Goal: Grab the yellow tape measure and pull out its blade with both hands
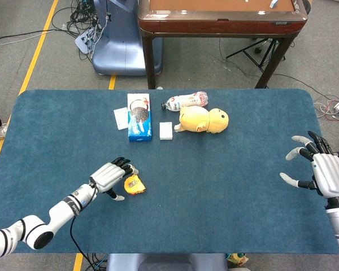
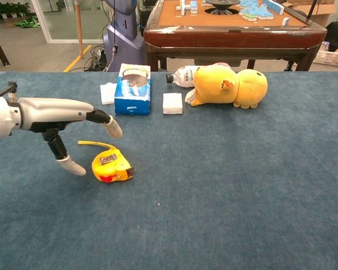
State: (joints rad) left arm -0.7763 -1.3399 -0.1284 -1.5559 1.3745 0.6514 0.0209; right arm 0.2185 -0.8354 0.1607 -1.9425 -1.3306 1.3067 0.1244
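Note:
The yellow tape measure (image 1: 134, 184) (image 2: 111, 166) lies on the blue table, a short yellow strip (image 2: 94, 144) curling out behind it. My left hand (image 1: 110, 176) (image 2: 65, 117) hovers just left of and above it with its fingers spread and nothing held. The thumb hangs down beside the case and the fingertips reach over it; I cannot tell whether any finger touches it. My right hand (image 1: 322, 173) is far off at the table's right edge, fingers apart, empty, seen only in the head view.
At the back of the table stand a blue box (image 1: 139, 116) (image 2: 132, 89), a white pad (image 1: 166, 130) (image 2: 172, 103), a small white card (image 1: 121, 118), a plastic bottle (image 1: 185, 101) and a yellow plush duck (image 1: 203, 119) (image 2: 230, 85). A brown table (image 2: 236, 28) stands beyond.

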